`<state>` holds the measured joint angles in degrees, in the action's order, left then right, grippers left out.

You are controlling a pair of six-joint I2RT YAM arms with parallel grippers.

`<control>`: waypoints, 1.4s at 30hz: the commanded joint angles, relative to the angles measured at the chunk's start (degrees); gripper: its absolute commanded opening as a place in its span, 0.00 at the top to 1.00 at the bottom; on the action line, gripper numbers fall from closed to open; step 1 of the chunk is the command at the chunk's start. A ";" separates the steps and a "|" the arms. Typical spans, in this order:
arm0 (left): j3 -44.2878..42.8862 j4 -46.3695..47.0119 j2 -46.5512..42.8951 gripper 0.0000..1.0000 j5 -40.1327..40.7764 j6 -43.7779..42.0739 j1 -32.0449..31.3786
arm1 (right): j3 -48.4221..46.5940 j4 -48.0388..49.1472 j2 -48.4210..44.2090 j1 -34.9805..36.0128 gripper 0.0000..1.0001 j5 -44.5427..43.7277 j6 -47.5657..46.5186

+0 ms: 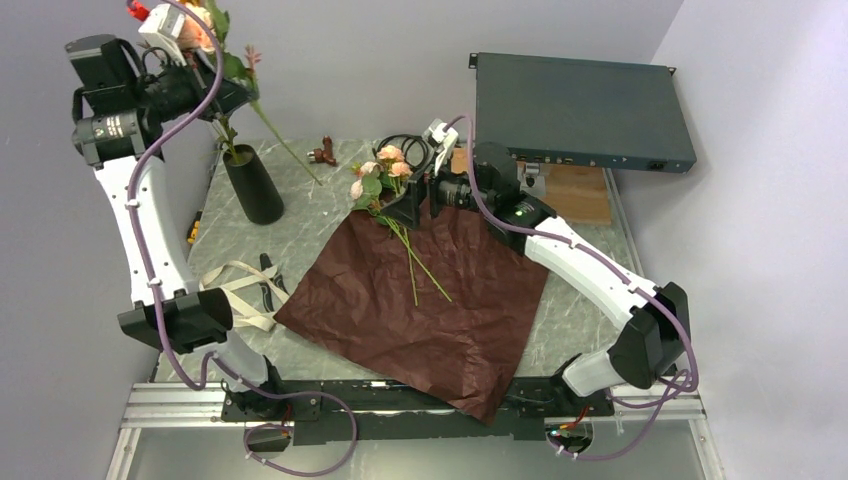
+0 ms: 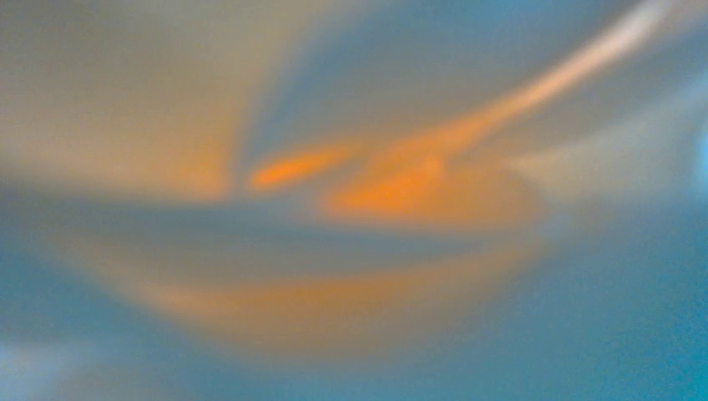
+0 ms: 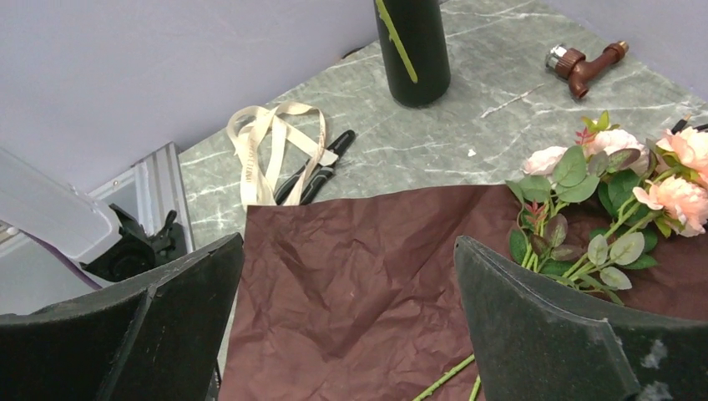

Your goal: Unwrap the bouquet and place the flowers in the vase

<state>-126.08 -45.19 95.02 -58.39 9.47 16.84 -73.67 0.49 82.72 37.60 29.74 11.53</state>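
My left hand [image 1: 222, 88] is closed on a stem [image 1: 222, 125] straight above the vase [image 1: 252, 185], the stem's lower end to the right of its mouth. My right hand [image 1: 412, 205] hangs wide open to the right of the vase, over the paper [image 1: 420, 300], just beside the flowers [image 1: 380, 175] lying there.

A: Is the way to the vase [image 1: 253, 186] free?
B: From the paper [image 1: 420, 310] side, yes. Over its mouth stand flower stems [image 1: 228, 130] and the left arm [image 1: 115, 125]; ribbon [image 1: 232, 285] and pliers [image 1: 268, 278] lie near its foot.
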 commanded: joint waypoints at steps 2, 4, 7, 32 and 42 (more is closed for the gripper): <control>-3.54 -3.74 -6.10 1.00 10.66 -4.50 4.19 | -3.27 -0.22 0.67 0.10 0.00 1.94 -0.63; -4.40 -4.58 -6.69 1.00 14.46 -5.86 5.08 | -3.46 -0.31 0.97 0.10 0.00 2.15 -0.62; -5.15 -4.49 -7.42 1.00 20.62 -7.56 5.29 | -3.88 -0.32 1.34 0.10 0.00 2.27 -0.85; -5.49 8.09 2.70 1.00 29.25 -10.11 5.31 | -5.39 -3.76 3.56 0.10 0.00 -1.46 -1.82; 1.63 10.92 3.37 1.00 27.90 -6.48 5.74 | -6.69 -4.63 5.37 0.10 0.00 -1.98 -2.26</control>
<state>-126.65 -38.33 98.63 -28.75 0.51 22.11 -77.23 -4.82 87.57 37.60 28.51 10.41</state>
